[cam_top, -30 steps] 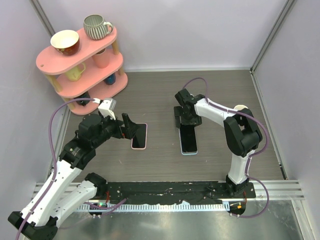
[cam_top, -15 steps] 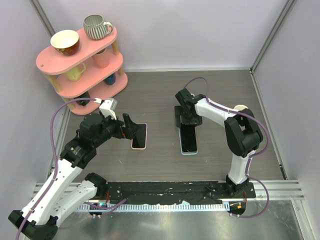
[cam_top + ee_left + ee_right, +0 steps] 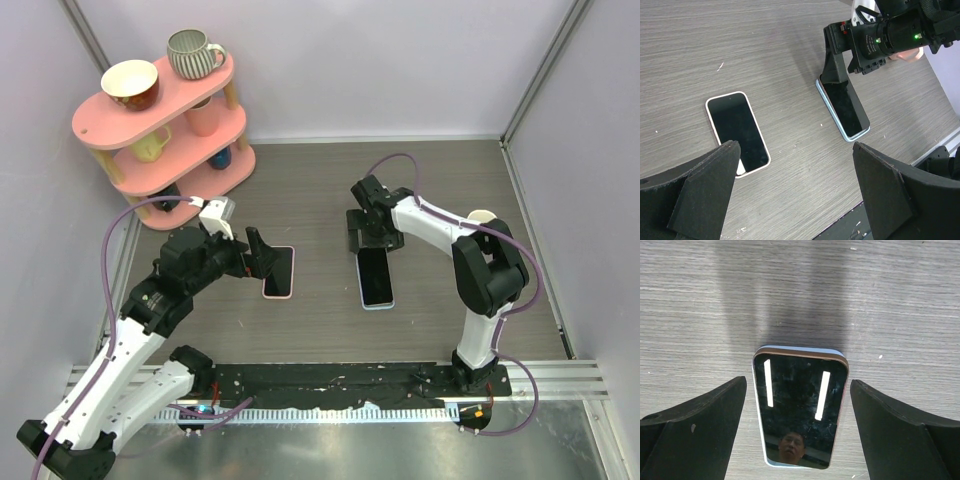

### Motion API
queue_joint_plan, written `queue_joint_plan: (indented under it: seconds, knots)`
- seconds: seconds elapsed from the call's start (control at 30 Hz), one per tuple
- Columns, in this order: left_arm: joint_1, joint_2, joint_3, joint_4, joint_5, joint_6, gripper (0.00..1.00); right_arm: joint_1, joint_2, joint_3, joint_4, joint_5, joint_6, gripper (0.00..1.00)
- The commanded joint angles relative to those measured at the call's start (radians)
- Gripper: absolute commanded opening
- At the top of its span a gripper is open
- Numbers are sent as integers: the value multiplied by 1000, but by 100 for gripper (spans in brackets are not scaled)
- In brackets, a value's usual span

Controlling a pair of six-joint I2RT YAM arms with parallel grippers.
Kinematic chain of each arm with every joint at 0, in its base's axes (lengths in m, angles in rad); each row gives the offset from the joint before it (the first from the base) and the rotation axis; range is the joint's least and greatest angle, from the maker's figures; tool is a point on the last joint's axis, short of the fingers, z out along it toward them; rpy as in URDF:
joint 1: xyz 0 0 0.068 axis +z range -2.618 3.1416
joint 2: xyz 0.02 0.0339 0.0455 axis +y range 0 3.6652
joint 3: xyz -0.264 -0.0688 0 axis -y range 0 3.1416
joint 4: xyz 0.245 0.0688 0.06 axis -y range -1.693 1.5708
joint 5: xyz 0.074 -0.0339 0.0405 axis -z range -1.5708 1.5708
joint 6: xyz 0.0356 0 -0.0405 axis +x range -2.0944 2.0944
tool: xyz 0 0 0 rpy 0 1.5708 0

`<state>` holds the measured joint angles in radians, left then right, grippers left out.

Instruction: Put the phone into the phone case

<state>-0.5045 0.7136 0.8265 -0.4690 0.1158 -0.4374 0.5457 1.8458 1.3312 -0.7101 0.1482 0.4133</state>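
Note:
A black-screened phone (image 3: 799, 407) lies flat inside a light blue phone case (image 3: 790, 464) on the wooden table, right of centre (image 3: 376, 275). A thin brown band of the phone's side shows at its far end. My right gripper (image 3: 365, 230) hangs open over that far end, its fingers (image 3: 700, 420) standing apart on either side without touching. My left gripper (image 3: 258, 252) is wide open and holds nothing. It hovers beside a second phone (image 3: 737, 131) with a whitish-pink rim. The left wrist view also shows the cased phone (image 3: 844, 107) and the right gripper (image 3: 837, 70).
A pink three-tier shelf (image 3: 95, 125) carrying mugs and a bowl stands at the back left. A small beige round object (image 3: 483, 215) peeks out behind the right arm. A metal rail (image 3: 350, 380) runs along the near edge, and grey walls close the sides.
My right gripper has drawn back toward the far side, uncovering more of the phone's far end, and its jaws stand slightly wider. The left arm has not moved.

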Motion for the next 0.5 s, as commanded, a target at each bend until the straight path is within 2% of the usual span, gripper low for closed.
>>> queue_joint_plan:
  seconds: [0.0, 0.23, 0.3, 0.47]
  knots:
    - [-2, -2, -4, 26, -4, 3, 100, -3, -40, -4, 32, 4, -7, 92]
    - [-5, 50, 19, 32, 18, 8, 99, -19, -131, -39, 29, 47, -5, 92]
    - [-5, 98, 39, 23, 36, -12, 96, -38, -151, -75, 50, 44, -11, 87]
    - [-6, 193, 66, 56, 97, -112, 88, -93, -158, -161, 119, -122, -60, 74]
